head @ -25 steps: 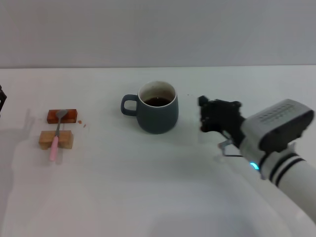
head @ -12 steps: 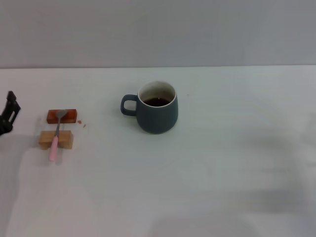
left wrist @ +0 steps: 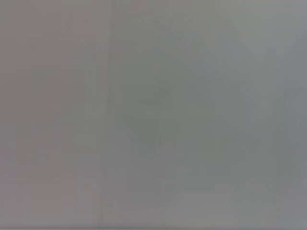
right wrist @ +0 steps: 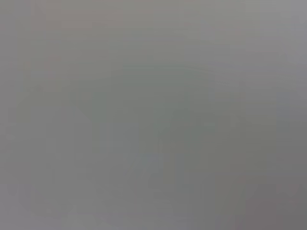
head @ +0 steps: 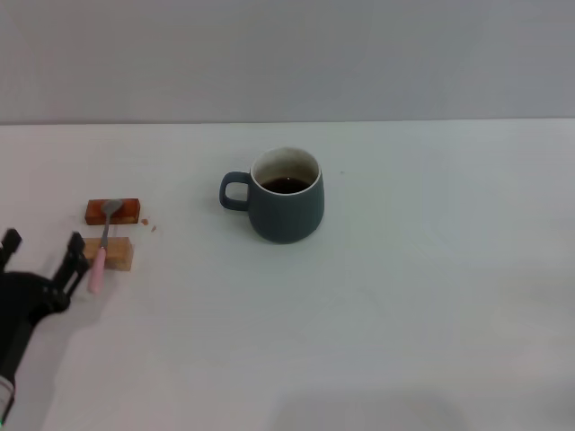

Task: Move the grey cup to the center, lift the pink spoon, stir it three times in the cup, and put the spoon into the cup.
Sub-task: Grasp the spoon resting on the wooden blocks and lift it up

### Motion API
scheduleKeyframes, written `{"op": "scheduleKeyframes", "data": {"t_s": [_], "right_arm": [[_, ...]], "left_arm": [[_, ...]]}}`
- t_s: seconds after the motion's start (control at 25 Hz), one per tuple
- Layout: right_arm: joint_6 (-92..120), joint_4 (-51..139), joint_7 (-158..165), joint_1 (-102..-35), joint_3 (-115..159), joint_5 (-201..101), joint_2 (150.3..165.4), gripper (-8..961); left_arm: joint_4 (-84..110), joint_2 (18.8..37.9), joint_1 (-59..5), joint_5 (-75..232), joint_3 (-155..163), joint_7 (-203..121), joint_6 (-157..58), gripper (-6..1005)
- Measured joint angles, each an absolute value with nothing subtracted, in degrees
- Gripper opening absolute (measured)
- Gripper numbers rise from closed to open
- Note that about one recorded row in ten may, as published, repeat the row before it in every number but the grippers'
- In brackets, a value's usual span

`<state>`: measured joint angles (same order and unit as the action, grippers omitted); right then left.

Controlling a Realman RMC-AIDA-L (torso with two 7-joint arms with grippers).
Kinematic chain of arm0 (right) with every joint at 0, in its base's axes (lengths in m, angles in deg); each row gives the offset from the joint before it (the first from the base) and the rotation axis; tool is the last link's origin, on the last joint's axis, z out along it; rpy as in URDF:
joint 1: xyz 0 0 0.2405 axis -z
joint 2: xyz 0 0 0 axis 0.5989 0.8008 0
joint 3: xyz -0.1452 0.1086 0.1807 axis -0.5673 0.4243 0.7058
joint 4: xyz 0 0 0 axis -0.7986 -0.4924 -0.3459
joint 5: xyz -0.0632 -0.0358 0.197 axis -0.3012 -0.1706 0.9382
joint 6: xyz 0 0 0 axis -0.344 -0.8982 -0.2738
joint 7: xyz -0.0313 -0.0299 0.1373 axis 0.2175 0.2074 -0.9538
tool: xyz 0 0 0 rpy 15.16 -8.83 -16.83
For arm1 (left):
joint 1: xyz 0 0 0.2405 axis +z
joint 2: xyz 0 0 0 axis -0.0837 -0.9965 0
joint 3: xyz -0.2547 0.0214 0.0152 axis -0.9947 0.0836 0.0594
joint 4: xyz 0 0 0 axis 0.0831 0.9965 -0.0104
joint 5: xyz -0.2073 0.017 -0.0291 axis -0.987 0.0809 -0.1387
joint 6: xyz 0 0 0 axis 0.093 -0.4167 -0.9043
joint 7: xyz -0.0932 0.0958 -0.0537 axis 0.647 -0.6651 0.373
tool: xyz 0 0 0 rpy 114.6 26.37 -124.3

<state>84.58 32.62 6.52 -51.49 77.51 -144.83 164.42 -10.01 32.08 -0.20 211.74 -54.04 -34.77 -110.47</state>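
Hovering: left hand (head: 42,249) released, fingers spread, beside pink spoon (head: 101,242) handle; no legible text.

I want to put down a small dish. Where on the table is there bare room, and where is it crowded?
Bare room: the table right of the grey cup, and the wide strip in front of it. Crowded: the left edge, where the pink spoon lies across the reddish-brown block and the tan block, with the left tool open beside them.

A white bench (head: 404,314) fills the lower part of the head view. Along its far edge rises a plain pale grey wall (head: 287,54). Light is soft and even.
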Motion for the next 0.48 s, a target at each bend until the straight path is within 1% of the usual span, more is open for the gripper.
{"op": "scheduleKeyframes", "data": {"t_s": [0.16, 0.48], "right_arm": [[84.27, 33.34, 6.52, -51.98, 77.54, -143.51, 164.31, -1], [84.13, 33.22, 6.52, -52.63, 77.21, -143.47, 164.28, -1]], "left_arm": [[-11.54, 32.10, 1.77, 211.72, -50.85, -35.21, -110.43, 846], [-11.73, 32.35, 0.75, 211.66, -47.24, -38.48, -108.33, 845]]}}
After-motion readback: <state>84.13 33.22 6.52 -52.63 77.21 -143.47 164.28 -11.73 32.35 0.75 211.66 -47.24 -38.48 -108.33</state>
